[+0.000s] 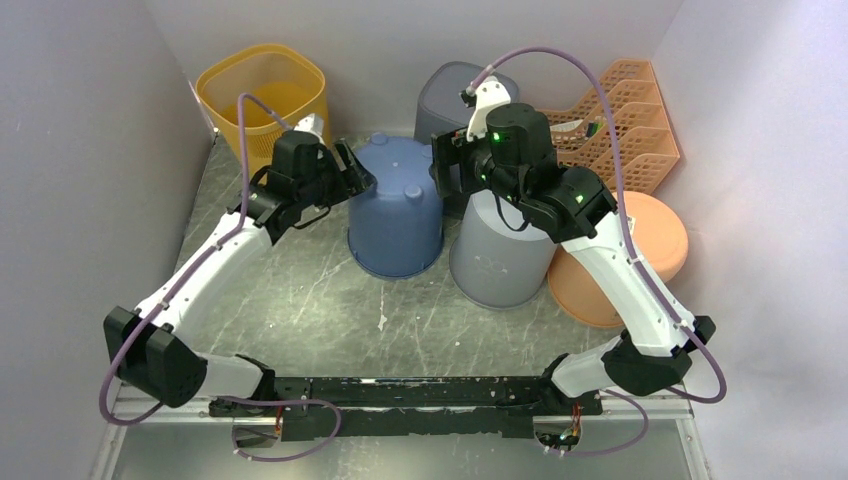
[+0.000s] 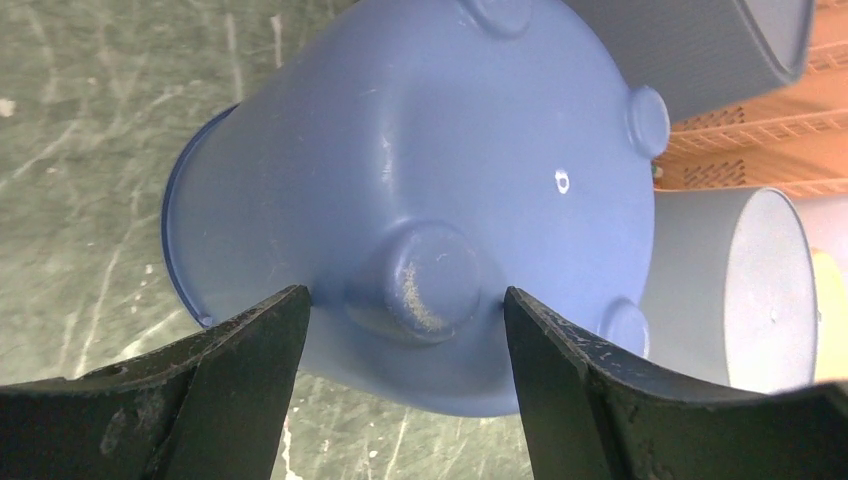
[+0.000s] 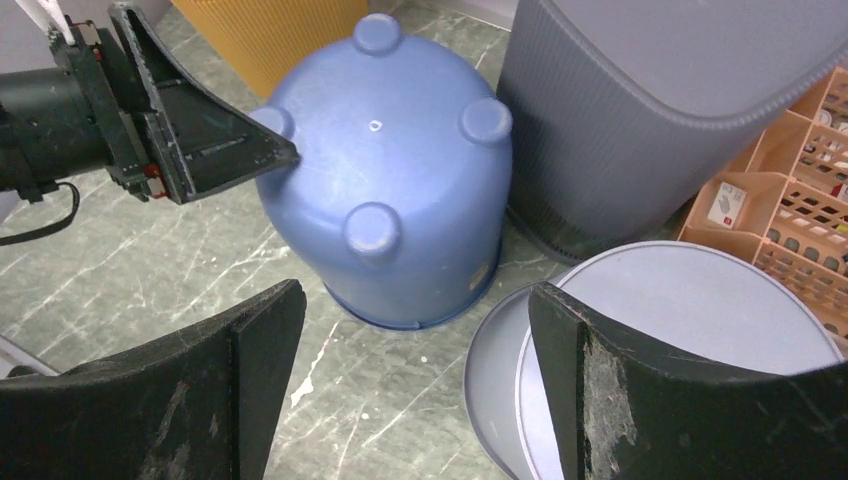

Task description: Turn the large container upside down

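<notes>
The blue bucket [image 1: 395,215] stands bottom-up on the table [image 1: 300,310], its four round feet pointing up. The left gripper [image 2: 405,305] is spread wide, with one of the bucket's feet just ahead of its tips and between them; I cannot tell whether they touch it. The right gripper [image 3: 415,300] is also spread and holds nothing. It hangs above, the bucket ahead of it and a grey bin [image 3: 680,330], also bottom-up, under one finger
</notes>
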Available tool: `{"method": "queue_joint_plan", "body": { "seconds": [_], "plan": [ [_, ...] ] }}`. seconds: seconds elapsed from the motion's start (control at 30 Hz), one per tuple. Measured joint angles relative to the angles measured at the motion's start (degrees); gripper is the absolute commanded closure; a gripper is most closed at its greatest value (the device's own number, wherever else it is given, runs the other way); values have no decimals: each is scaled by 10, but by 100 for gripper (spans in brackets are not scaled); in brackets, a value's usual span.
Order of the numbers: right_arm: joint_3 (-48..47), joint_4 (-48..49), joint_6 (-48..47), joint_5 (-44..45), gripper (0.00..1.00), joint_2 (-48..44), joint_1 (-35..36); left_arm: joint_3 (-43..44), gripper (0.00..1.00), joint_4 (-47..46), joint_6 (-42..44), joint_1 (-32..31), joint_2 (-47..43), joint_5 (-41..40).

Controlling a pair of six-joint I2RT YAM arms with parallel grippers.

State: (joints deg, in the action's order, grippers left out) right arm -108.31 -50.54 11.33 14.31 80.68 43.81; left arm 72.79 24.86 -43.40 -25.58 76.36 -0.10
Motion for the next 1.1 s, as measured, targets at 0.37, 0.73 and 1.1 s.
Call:
{"method": "queue_joint_plan", "body": {
  "seconds": [0.37, 0.73, 1.1],
  "plan": [
    [1, 0, 17, 17, 16, 0, -1, 73, 0, 29, 36, -28, 31, -12],
    [-17, 1, 19, 11, 16, 26, -2, 227, 1, 123, 150, -27, -18, -139],
    [-31, 0, 31, -9, 16, 43, -1, 334, 0, 93, 369, 73, 103, -137]
  ]
}}
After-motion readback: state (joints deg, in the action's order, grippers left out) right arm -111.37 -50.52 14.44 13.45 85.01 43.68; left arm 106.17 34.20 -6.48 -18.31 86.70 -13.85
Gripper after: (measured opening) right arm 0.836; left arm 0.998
